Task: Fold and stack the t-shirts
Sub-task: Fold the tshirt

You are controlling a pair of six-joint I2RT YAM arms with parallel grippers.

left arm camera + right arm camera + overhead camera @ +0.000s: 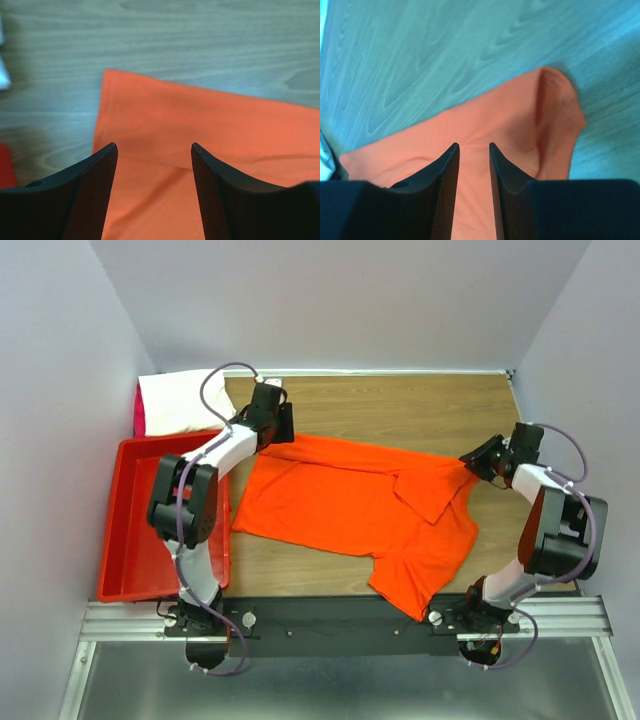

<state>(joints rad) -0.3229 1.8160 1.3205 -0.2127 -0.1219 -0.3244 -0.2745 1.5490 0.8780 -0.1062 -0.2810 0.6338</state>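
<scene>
The table (400, 405) carries your orange-red t-shirt (340, 505), spread out unfolded, with the red bin (125, 540) to its left and the white t-shirt (180, 400) beyond its far-left corner. Your left gripper (154, 146) hovers wide open and empty over that corner. Your right gripper (473, 145), at the far-right corner, shows a narrow gap with nothing visibly pinched. Both look placed to take matching corners for a fold.

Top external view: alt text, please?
A bright orange-red cloth t-shirt lies spread on a wooden table, the left end effector and right end effector at its far corners. A red plastic bin and white cloth t-shirt sit left.
</scene>
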